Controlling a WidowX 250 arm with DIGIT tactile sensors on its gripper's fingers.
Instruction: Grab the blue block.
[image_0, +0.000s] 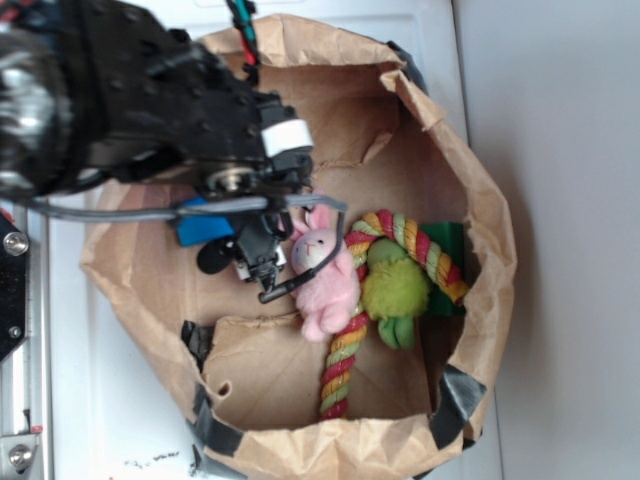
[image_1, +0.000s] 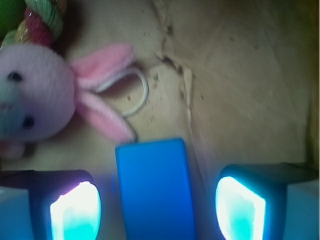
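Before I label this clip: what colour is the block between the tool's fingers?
Bright blue; the block shows best in the wrist view, between the open tool's fingers.

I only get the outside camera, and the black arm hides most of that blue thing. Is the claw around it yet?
Observer: Not closed on it. In the wrist view the blue block lies between the two fingers with a gap on each side; the gripper is open.
Operator: Is the pink bunny touching it?
Observer: The pink bunny lies apart from it, though one ear tip comes near the block's corner.
Operator: Anything else close by?
Observer: A thin white loop lies on the brown paper beside the bunny's ears.
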